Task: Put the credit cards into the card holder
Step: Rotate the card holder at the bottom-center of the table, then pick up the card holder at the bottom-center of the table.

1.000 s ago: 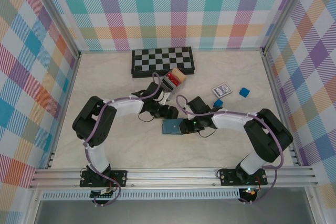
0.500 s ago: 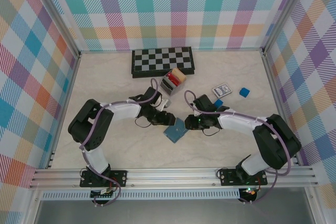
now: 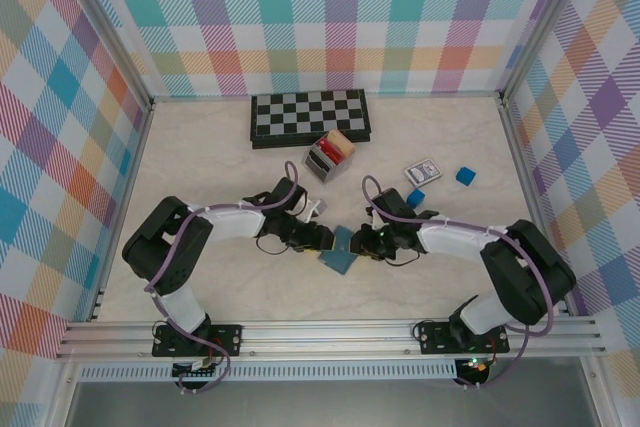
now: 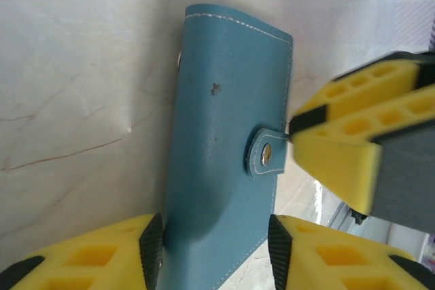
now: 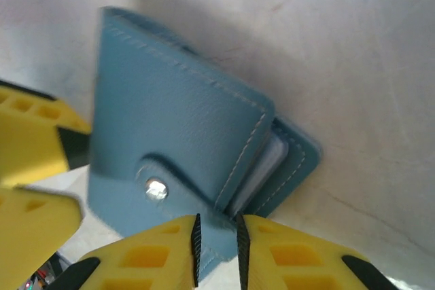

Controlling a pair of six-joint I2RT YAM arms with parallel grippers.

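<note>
Card holder: the teal card holder (image 3: 338, 249) sits on the table (image 3: 200, 157) near the middle front, between the two grippers, and looks tilted up off the surface.
Holder, inside: folded shut, its strap snapped over the cover. At the open side, pale pocket edges show between the covers. No card can be made out in them.
Grey box: the grey box (image 3: 320, 164) stands farther back, in front of the chessboard (image 3: 308, 117). The credit cards (image 3: 337, 148), red and tan, stand upright in it.
Holder to right pincer: the strap-side edge of the holder runs into the right gripper (image 5: 216, 242).
Right pincer: nearly closed, with only a thin slit between its fingers, and it pinches the holder's edge.
Holder to left pincer: the holder's near end lies between the fingers of the left gripper (image 4: 214, 249), one pad at each long edge.
Left pincer: about half open, spanning the holder's width. Its pads sit right at the edges, but I cannot tell whether they press.
Around: a dark patterned card (image 3: 422, 172) and two small blue blocks (image 3: 465, 175) lie to the right, well apart from the holder.
</note>
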